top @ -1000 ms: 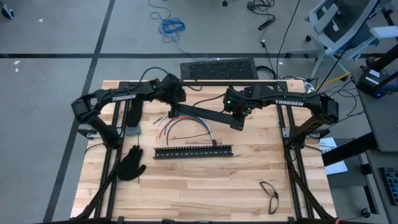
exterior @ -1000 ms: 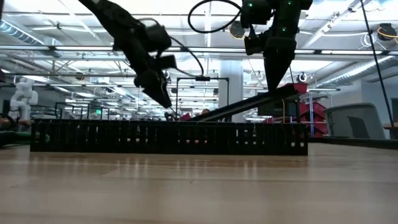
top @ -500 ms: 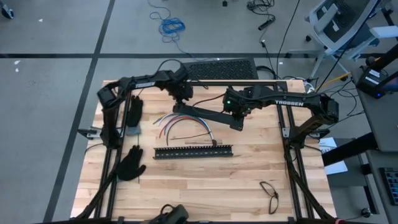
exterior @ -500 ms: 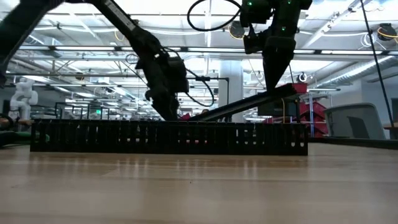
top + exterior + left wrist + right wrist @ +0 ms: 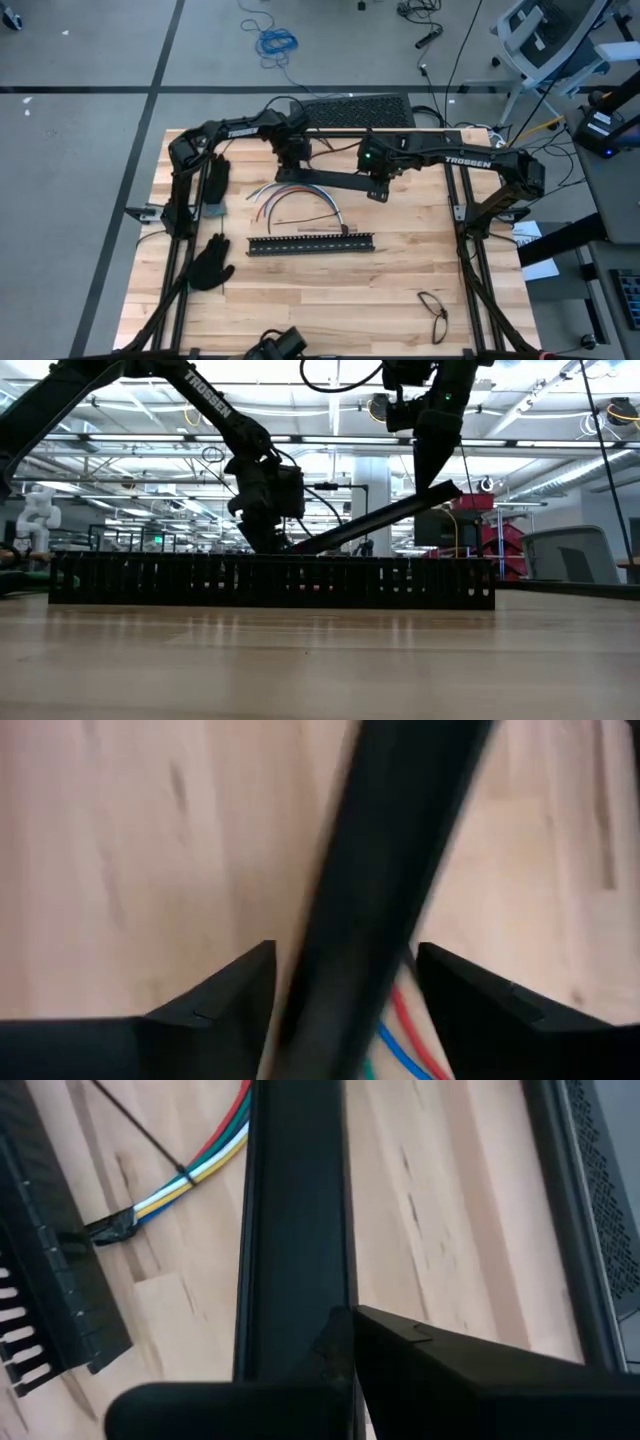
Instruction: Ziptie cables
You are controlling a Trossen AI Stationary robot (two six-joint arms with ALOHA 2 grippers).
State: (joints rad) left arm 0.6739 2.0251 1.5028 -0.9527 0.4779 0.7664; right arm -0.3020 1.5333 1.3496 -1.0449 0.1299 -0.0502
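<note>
The cables, a bundle of red, blue, white and yellow wires, lie in an arc on the table; the right wrist view shows a thin dark ziptie around them. Above them slants a long flat black bar. My right gripper is shut on its right end. My left gripper stands open at the bar's low left end, one finger on each side of the bar, with slim gaps. Whether the low end rests on the table is hidden. My right gripper pinches the flat bar near its right end between its two fingers. It comes from above, pointing steeply down. The right end is lifted clear and the bar slopes down toward the table's left.
A black slotted bar lies nearer than the cables and fills the low view's foreground. Black gloves lie at the left, glasses at the near right, and a black perforated panel beyond the far edge.
My left gripper has sunk down onto the bar's low left end, tipping more steeply downward, so that its fingers now stand astride the bar. The bar stays slanted in my right gripper.
</note>
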